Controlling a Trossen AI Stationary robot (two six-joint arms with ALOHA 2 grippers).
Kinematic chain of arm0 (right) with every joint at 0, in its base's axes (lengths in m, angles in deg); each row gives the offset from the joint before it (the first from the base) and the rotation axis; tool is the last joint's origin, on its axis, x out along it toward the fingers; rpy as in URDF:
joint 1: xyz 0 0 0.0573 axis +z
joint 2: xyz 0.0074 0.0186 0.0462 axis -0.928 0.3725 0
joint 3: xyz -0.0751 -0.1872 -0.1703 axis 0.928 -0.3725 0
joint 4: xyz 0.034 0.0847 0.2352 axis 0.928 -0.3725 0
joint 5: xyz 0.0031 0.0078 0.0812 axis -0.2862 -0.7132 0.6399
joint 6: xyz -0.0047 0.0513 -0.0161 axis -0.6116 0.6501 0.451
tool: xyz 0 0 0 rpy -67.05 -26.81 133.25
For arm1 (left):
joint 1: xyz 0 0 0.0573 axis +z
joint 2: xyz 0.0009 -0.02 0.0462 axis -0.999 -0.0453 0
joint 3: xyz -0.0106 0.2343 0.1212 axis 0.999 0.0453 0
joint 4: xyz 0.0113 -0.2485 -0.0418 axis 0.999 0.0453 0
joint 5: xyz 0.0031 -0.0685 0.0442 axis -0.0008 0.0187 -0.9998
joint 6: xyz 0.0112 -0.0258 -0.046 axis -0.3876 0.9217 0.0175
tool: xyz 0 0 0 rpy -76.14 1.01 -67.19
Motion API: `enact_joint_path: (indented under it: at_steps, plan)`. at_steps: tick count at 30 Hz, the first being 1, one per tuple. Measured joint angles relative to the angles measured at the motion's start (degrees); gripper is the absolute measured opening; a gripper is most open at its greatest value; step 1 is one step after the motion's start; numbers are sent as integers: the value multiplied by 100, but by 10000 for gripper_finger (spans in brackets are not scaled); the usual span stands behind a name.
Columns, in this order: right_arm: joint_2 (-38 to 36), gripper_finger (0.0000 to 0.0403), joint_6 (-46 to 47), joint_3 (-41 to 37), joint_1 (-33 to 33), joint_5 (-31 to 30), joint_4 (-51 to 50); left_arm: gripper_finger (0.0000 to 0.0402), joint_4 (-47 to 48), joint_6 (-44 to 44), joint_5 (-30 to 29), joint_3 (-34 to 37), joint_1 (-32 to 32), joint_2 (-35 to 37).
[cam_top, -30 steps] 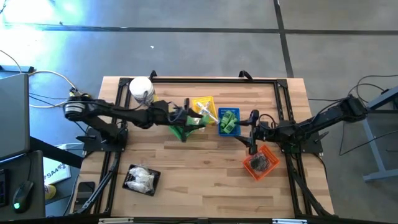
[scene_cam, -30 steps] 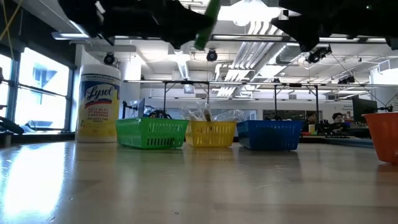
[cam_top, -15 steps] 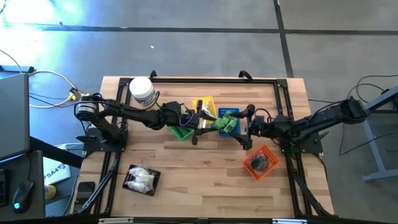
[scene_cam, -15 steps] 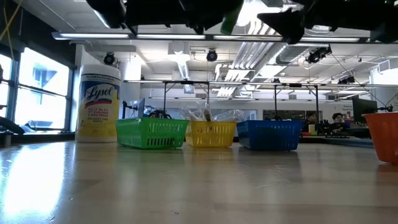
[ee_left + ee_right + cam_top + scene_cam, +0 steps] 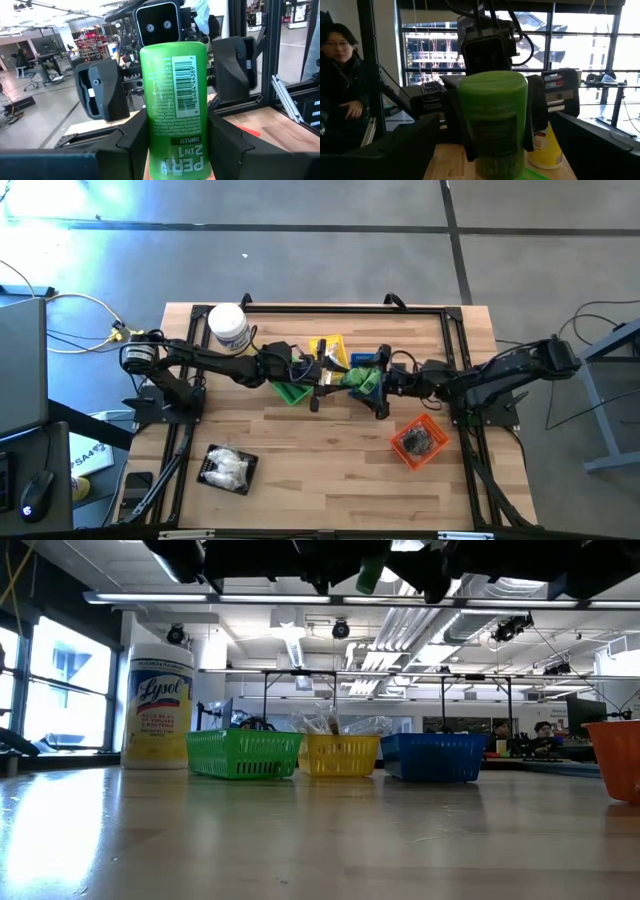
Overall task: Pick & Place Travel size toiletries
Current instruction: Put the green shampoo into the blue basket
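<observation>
1. The left gripper point(image 5: 335, 379) hangs above the middle of the surface point(image 5: 320, 470), over the gap between the yellow basket point(image 5: 330, 350) and the blue basket point(image 5: 368, 376). Its fingers point(image 5: 125, 145) pinch the lower body of a green bottle point(image 5: 176, 107) and hold it clear of the surface. In the high view the bottle point(image 5: 358, 378) points toward 3 o'clock, at the right arm.

2. The right gripper point(image 5: 381, 383) sits just at 3 o'clock of the bottle with its fingers point(image 5: 95, 97) spread wide, one on each side of the bottle's free end. In the right wrist view the bottle point(image 5: 492, 122) fills the space between them. I judge this to be a handover from left to right.

3. To do it well, the right fingers should close squarely on the bottle's body, not on its rounded end, where a smooth plastic side could slip.

4. The left fingers should let go only once the right grip is firm; loosening early risks a drop onto the baskets below.

5. The two pairs of fingers stand close together, so the right ones need to close without knocking the left ones.

6. After release, the arms should draw apart in a straight line, 9 to 3 o'clock, without twisting the bottle.

7. The orange basket point(image 5: 418, 440) lies at 5 o'clock of the handover and seems a likely target, though I cannot tell.
</observation>
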Motion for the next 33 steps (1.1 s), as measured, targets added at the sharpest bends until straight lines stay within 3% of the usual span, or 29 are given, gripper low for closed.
enact_joint_path:
  at_steps: [5, 9, 22, 28, 33]
  plan:
    - [281, 369, -2, 189, -109, 4, -12, 154, 77, -26, -4, 0, -46, -2]
    - [327, 340, -3, 222, -144, 35, 4, 154, 124, -48, -12, 0, -72, -2]
    - [328, 141, -231, 223, -141, 315, 105, 154, 233, -129, -81, 7, -68, -2]
    - [328, 144, -181, 221, -141, 292, 73, 163, 380, -155, -79, 4, -68, 0]
    - [328, 184, -103, 222, -139, 294, 86, 215, 588, -238, -13, 4, -71, 0]
